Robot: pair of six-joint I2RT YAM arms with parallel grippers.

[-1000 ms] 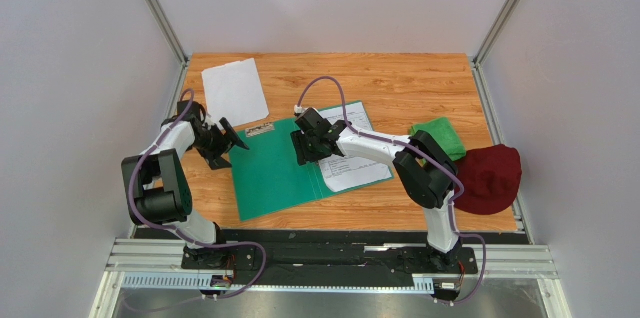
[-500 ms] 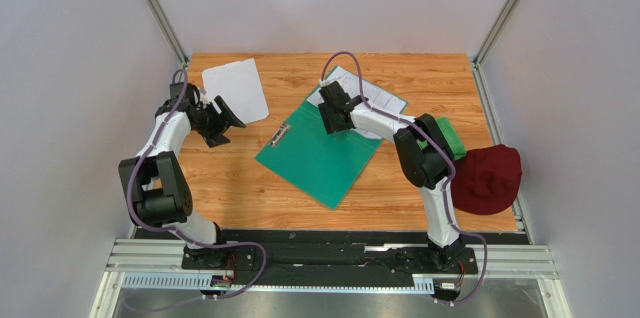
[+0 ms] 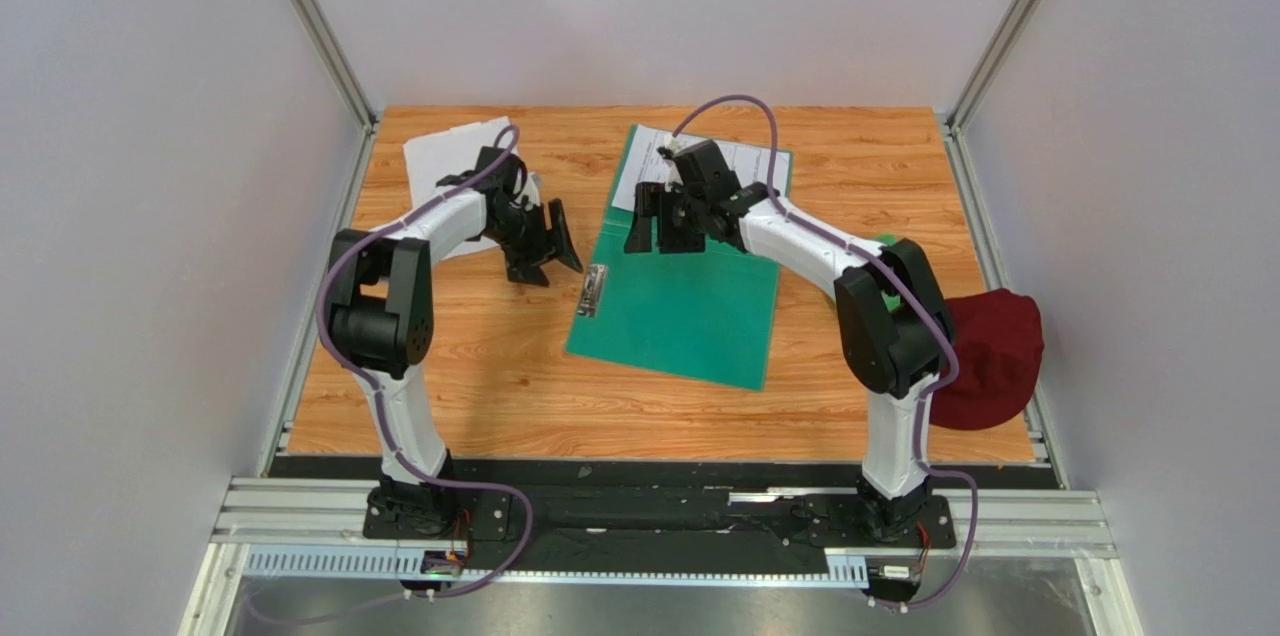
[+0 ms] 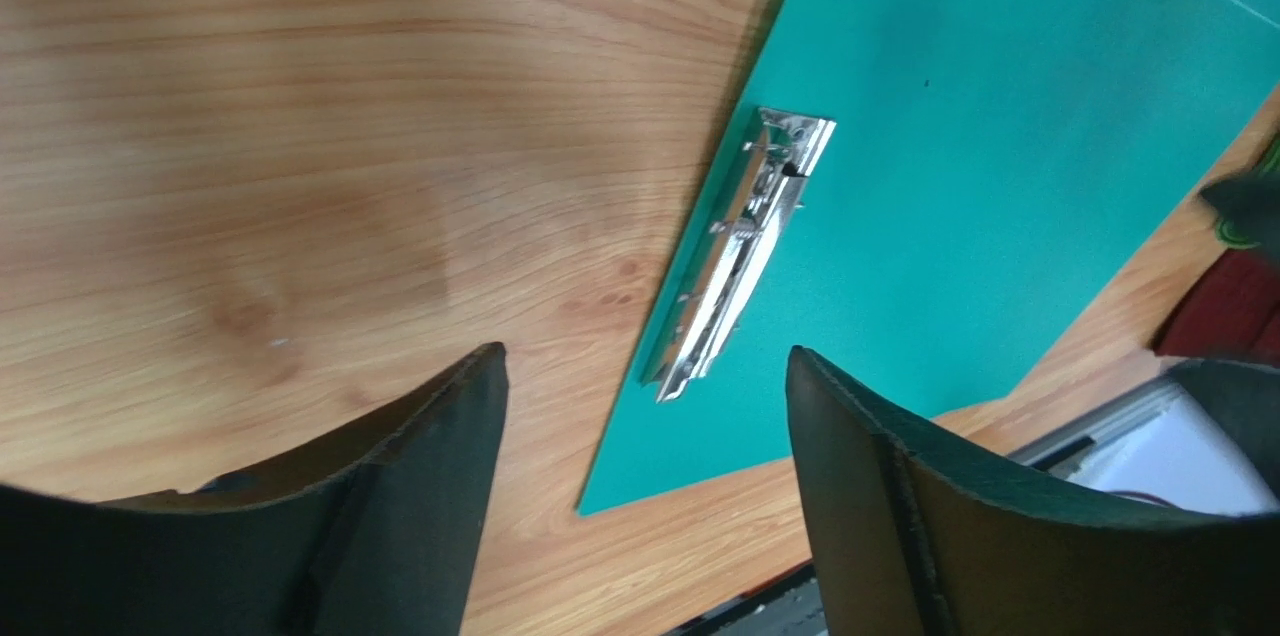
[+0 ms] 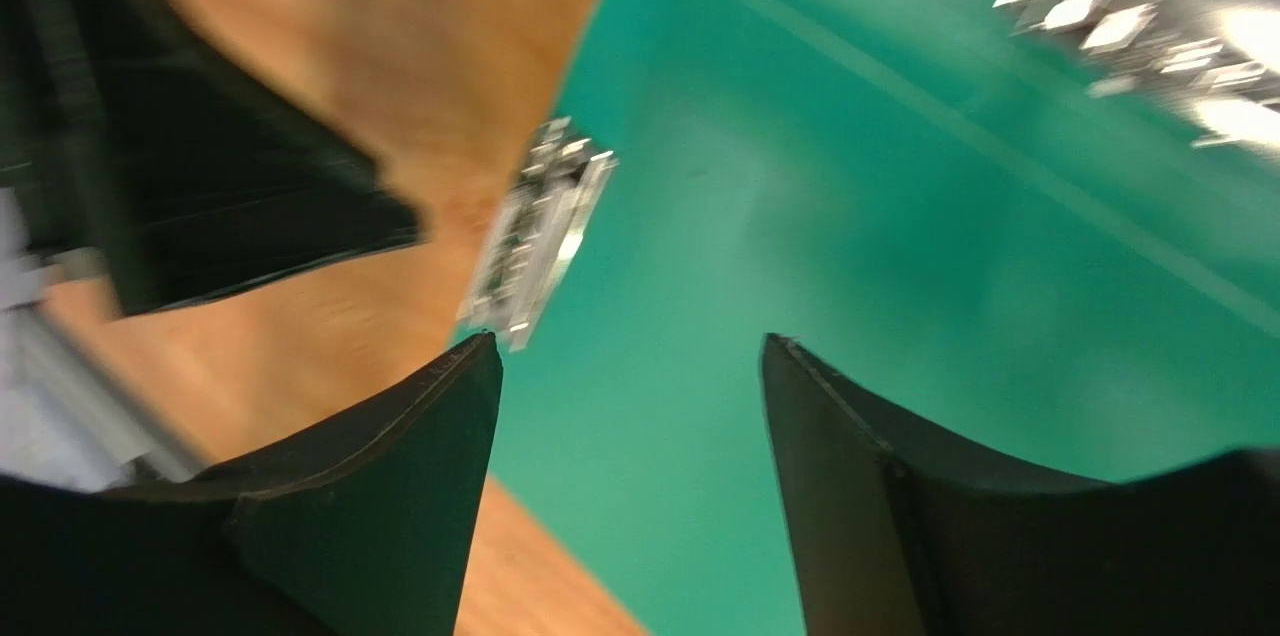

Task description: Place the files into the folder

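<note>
My left tool (image 4: 643, 366), released and empty, hovered beside the folder (image 3: 676, 314) mid-table, my right tool (image 5: 627, 351) likewise above it; one file (image 3: 751, 164) showed at its far end; the other file (image 3: 443, 156) lay loose far left; next, I judged, I needed the folder's clip edge pinched.

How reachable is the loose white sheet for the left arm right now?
Probably yes: the white sheet lies right by the left arm, nothing resting on it. The left gripper is open and empty but faces the folder, so it must turn around first.
</note>
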